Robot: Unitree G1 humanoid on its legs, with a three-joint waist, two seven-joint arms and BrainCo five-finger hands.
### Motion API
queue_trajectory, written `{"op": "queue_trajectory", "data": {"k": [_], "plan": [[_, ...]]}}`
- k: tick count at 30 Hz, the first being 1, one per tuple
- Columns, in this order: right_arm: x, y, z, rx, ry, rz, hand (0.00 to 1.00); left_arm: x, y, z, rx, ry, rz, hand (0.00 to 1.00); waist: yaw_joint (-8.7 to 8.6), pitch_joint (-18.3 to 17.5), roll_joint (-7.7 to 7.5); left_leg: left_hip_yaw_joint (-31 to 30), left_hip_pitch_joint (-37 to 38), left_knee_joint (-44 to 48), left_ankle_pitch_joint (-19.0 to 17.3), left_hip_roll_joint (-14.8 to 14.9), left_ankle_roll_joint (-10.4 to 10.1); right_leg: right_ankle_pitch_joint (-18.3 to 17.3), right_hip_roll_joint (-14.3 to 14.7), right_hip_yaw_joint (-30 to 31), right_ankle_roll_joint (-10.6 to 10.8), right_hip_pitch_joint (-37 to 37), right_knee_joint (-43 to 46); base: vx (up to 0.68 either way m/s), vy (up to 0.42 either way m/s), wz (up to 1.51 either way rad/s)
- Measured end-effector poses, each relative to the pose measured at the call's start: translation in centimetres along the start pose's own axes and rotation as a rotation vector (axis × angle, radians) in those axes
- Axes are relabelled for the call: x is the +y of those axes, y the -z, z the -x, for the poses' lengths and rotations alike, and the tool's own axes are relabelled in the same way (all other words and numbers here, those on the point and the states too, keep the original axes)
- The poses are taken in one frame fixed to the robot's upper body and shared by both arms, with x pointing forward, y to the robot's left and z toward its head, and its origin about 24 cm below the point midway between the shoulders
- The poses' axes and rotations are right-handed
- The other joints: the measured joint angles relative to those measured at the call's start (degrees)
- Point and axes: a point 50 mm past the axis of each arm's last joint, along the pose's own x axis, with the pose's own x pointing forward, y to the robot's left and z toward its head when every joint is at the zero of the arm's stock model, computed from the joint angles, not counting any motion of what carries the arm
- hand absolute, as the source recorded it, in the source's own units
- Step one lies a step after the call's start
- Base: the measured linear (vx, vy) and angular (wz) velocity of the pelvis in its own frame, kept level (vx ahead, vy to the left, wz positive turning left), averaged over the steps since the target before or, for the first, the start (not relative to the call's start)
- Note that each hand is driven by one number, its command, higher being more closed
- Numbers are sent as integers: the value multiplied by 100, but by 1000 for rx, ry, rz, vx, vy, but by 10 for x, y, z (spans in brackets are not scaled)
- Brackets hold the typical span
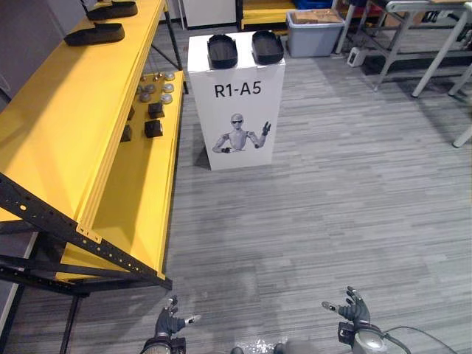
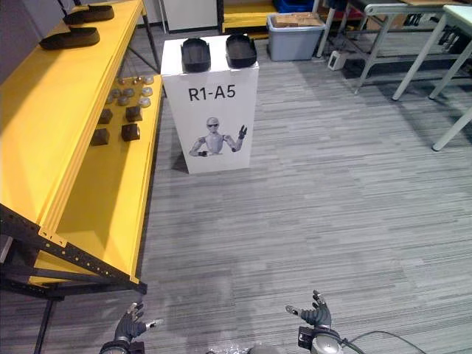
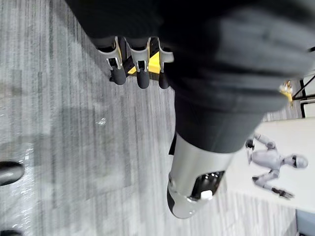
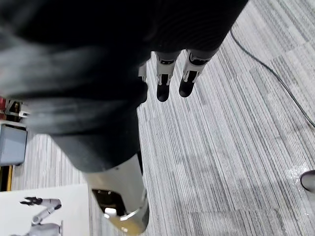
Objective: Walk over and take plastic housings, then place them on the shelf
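Item 1. My left hand (image 1: 171, 321): low over the floor (image 1: 332, 214), well short of the pedestal (image 1: 236, 118) and on its shelf side. Its fingers (image 3: 142, 73) hang straight and loosely spread, thumb out to the side, and hold nothing.

Item 2. My right hand (image 1: 354, 310): also well short of the pedestal, off to the other side. Its fingers (image 4: 162, 83) are likewise straight and relaxed, thumb apart, palm empty.

Item 3. Pedestal: white, upright, a robot figure printed on its near face.

Item 4. Housings, two, black, tray-like: one (image 1: 222, 50) and another (image 1: 267, 46) lie side by side on top of the pedestal, just apart.

Item 5. Shelf (image 1: 66, 118): yellow, on a black frame, running along the left of the pedestal.

Item 6. Housings, two more, black: one (image 1: 94, 33) and one (image 1: 112, 9) on the shelf's upper tier, left of the pedestal.

Item 7. Dark blocks (image 1: 153, 128) and round discs (image 1: 156, 87): on the shelf's lower tier, just beside the pedestal.

Item 8. Bin (image 1: 314, 33): grey, on the floor behind the pedestal and to its right.
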Motion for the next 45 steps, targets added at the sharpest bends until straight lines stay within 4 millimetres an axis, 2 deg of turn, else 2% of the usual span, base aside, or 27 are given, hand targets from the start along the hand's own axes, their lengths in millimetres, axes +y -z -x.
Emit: {"op": "queue_trajectory", "data": {"k": [3,4,5,6,7,9,10,11,12,13,16,19,20,22,23,24,25,26,28,30,32,34,38,40,41,44,45], "plan": [[2,-7,-3,-17,0,5,0,-1,-15,-8,-40,0,9,0,-147,185,-2,-300,445,-230,-109,192,-32,257,130,-230,-190,-303,-1523,358,-73,49],[0,-8,-4,-18,4,5,0,-4,-27,-13,-71,13,-2,0,-234,244,-68,-510,700,-519,-117,268,-157,869,126,-300,-194,-414,-2497,468,-176,76],[-1,-7,-4,-15,8,6,0,-6,-30,-15,-81,20,-9,0,-280,248,-86,-611,776,-608,-138,307,-220,1168,112,-301,-176,-437,-2696,632,-291,90],[-2,-7,-4,-13,14,5,0,-10,-34,-16,-90,35,-19,0,-362,227,-67,-788,907,-758,-195,456,-363,1773,171,-309,-344,-426,-2700,484,-272,63],[-2,-8,-4,-16,14,3,0,-10,-36,-17,-94,39,-22,0,-400,224,-71,-795,925,-770,-210,533,-435,1978,219,-320,-622,-435,-2642,637,-367,42],[4,-19,-9,-40,5,-8,0,-14,-39,-21,-92,45,-21,0,-396,221,-33,-776,856,-550,-17,749,-836,1592,316,-486,-1070,-634,-1987,682,-386,13],[5,-23,-11,-48,3,-10,0,-17,-40,-22,-91,49,-10,0,-461,219,-32,-739,616,101,175,732,-1126,1407,332,-533,-1171,-472,-1979,585,-320,23],[5,-23,-11,-47,2,-8,0,-19,-40,-21,-89,49,1,0,-468,219,-34,-706,446,613,322,736,-1199,1340,367,-544,-1155,-283,-2104,563,-291,18],[7,-20,-11,-38,-5,-2,0,-22,-35,-19,-76,50,12,0,-439,223,-22,-548,11,1899,799,800,-1245,1286,505,-508,-1150,270,-2559,537,-263,-8],[10,-18,-10,-30,-18,4,0,-23,-31,-18,-64,54,14,0,-354,233,-8,-339,-452,3203,845,1010,-1226,1286,681,-441,-1156,863,-3012,521,-239,-23],[15,-20,-10,-33,-30,-21,0,-28,-27,-16,-55,63,30,0,-29,233,-6,145,-1612,4490,257,1230,-1016,1223,968,-15,-1251,1915,-3718,504,-131,-62],[17,-24,-12,-44,-33,-31,0,-34,-26,-14,-52,73,44,0,161,257,-27,425,-2087,3513,36,1046,-940,1174,890,319,-1206,2334,-3986,376,39,-68],[17,-27,-13,-50,-31,-35,0,-37,-24,-13,-44,79,52,0,156,276,-37,439,-2165,2431,72,786,-928,1025,753,395,-1113,2556,-4035,487,158,-40],[10,-19,-11,-27,-13,-35,0,-41,-19,-10,-32,86,64,0,167,250,6,351,-2102,529,577,499,-982,759,617,482,-974,2837,-4064,471,183,-26],[8,-13,-10,-3,-5,-35,0,-40,-15,-9,-21,83,64,0,178,235,85,341,-2088,-151,1086,482,-962,563,611,543,-889,3005,-4066,363,167,-24],[8,-8,-9,15,-3,-31,0,-38,-12,-7,-11,76,61,0,203,191,72,350,-2040,-120,1502,447,-872,416,570,606,-793,3125,-4054,485,220,-25],[9,-5,-8,22,-6,-32,0,-36,-10,-6,-6,73,58,0,237,109,43,338,-2008,-102,1768,306,-552,263,442,632,-697,3185,-4030,522,203,-14],[10,-3,-7,30,-7,-28,0,-35,-8,-6,1,71,57,0,234,84,-87,352,-1983,-49,1792,85,-298,143,234,616,-539,3239,-3904,638,214,5],[9,0,-6,40,-6,-26,0,-37,-6,-5,6,76,60,0,242,82,-106,372,-1848,50,1528,-29,-193,-17,91,642,-269,2840,-2773,518,151,4],[18,9,-2,68,-25,-39,0,-27,1,-5,42,54,54,0,214,129,-233,318,-1018,-119,1151,-136,-146,-7,-128,615,244,1862,174,546,193,3],[20,14,1,80,-36,-30,0,-23,3,-5,54,45,50,0,151,118,-253,222,-519,-164,941,-167,-161,-91,-196,545,137,1436,1063,493,127,29],[23,13,1,78,-47,-20,0,-22,-4,-9,32,42,58,0,81,102,-240,19,47,-526,895,-119,-191,-165,-295,136,15,865,717,532,36,45],[25,11,-1,75,-54,-21,0,-17,-13,-14,7,33,45,0,8,109,-240,-246,506,-711,692,246,-505,168,-13,9,-178,458,-1785,463,-107,39],[22,20,3,98,-47,-19,0,-13,-8,-12,23,22,36,0,-39,21,-348,-328,752,-646,442,413,-827,1897,148,92,-477,741,-3066,590,-292,42],[17,22,3,108,-36,-13,0,-17,-5,-11,38,26,44,0,-12,-14,-227,-342,756,-576,366,552,-893,1873,275,14,-589,803,-3094,628,-364,16],[17,18,1,97,-31,-22,0,-25,-2,-11,59,40,57,0,-73,-28,-187,-300,376,433,426,749,-1066,1758,444,-66,-790,1014,-3125,403,-253,12],[15,21,3,105,-27,-23,0,-31,-3,-11,57,47,78,0,-125,-12,-191,-296,30,1372,558,776,-1293,1734,435,-145,-823,1343,-3301,355,-209,30]]}}
